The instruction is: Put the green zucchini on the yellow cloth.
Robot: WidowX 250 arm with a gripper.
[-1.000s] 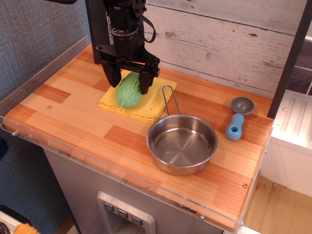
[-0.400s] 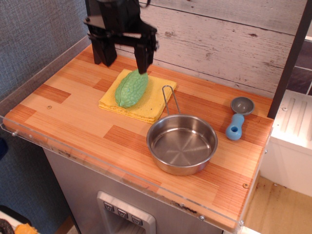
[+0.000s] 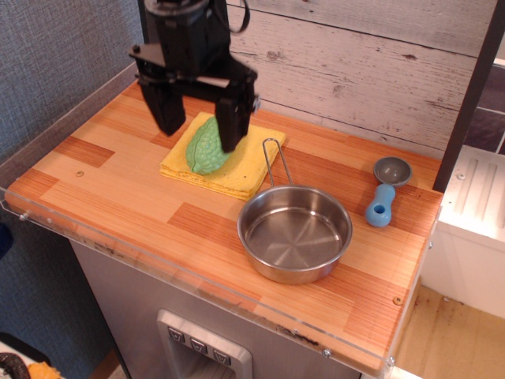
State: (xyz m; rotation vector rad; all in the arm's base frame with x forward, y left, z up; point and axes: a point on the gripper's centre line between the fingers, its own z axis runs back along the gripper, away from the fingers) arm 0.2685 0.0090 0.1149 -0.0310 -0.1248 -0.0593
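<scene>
The black arm comes down from the top edge of the view, its wrist pointing straight downward. At its end the pincer (image 3: 199,126) hangs with its two fingers spread wide apart and nothing between them. The left-hand finger (image 3: 168,110) in the picture is a thick, dark block tapering to a blunt tip; the right-hand finger (image 3: 230,122) matches it and reaches slightly lower in the frame. A flat crossbar joins both fingers beneath the wrist housing. A cable loops beside the wrist near the top of the view.
</scene>
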